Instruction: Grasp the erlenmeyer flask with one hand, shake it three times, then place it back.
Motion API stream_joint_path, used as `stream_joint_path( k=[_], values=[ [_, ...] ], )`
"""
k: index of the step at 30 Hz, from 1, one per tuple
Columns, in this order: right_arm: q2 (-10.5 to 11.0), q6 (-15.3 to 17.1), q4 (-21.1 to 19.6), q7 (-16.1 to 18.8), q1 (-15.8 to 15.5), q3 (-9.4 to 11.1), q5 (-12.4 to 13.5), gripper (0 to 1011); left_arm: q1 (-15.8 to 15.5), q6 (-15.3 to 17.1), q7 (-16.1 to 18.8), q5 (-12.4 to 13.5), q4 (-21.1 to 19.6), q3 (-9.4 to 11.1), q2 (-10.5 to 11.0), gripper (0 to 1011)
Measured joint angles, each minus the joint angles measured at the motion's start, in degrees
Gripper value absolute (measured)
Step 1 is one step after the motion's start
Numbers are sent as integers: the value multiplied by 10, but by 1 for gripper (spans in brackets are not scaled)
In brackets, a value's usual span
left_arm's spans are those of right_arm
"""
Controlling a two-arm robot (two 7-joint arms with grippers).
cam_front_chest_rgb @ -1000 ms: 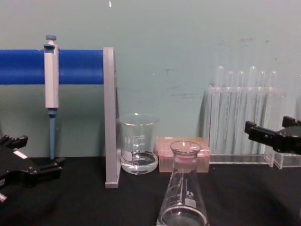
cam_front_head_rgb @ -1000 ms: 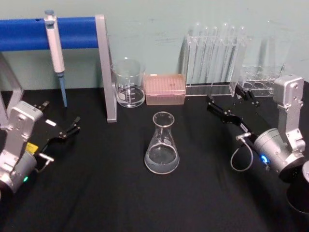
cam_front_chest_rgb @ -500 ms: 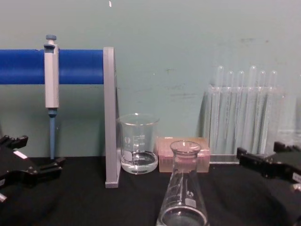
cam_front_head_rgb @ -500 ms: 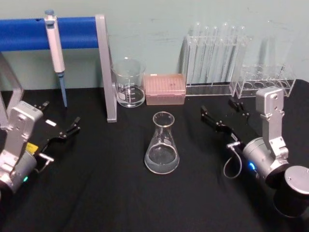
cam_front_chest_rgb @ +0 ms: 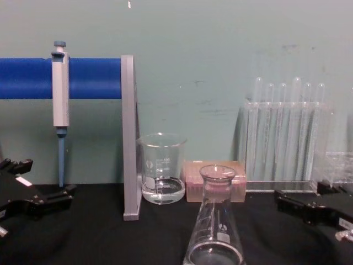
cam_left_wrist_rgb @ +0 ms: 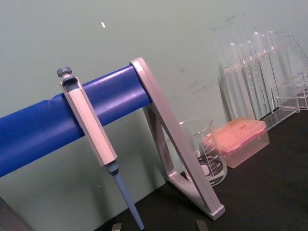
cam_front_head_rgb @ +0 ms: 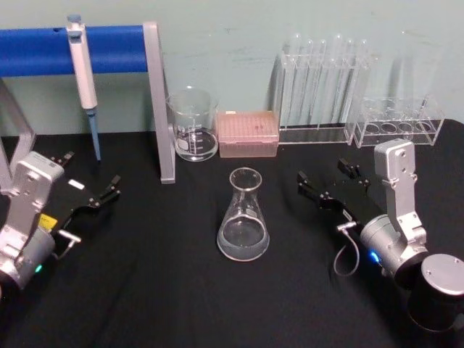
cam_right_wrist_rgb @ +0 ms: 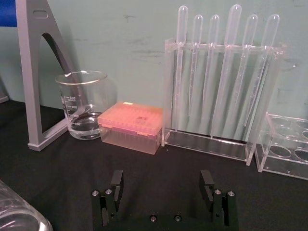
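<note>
Flask (cam_front_head_rgb: pixel 243 221) stands upright on the black table (cam_front_head_rgb: pixel 181 304), in front of the beaker (cam_front_head_rgb: pixel 193 125). Right gripper (cam_front_head_rgb: pixel 324 183) just right of flask, jaws wide apart, holding nothing. Left gripper (cam_front_head_rgb: pixel 90 185) well left of flask, parked, open, empty.

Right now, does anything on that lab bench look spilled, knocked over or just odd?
Nothing stands out. The erlenmeyer flask stands upright mid-table with its liquid inside, the beaker and pink tip box sit square by the wall, and the pipette hangs on its blue bar. The right gripper is open beside the flask, apart from it.
</note>
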Motion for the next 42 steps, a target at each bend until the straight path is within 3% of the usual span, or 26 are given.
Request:
stream_joint_path(
  k=[5,42],
  values=[
    [-2,4,1,2,-2,4,-9,1000,0,0,0,0,0,0,0,1001],
    [-1,3,0,2,-2,2,-6,1000,0,0,0,0,0,0,0,1001]
  ],
)
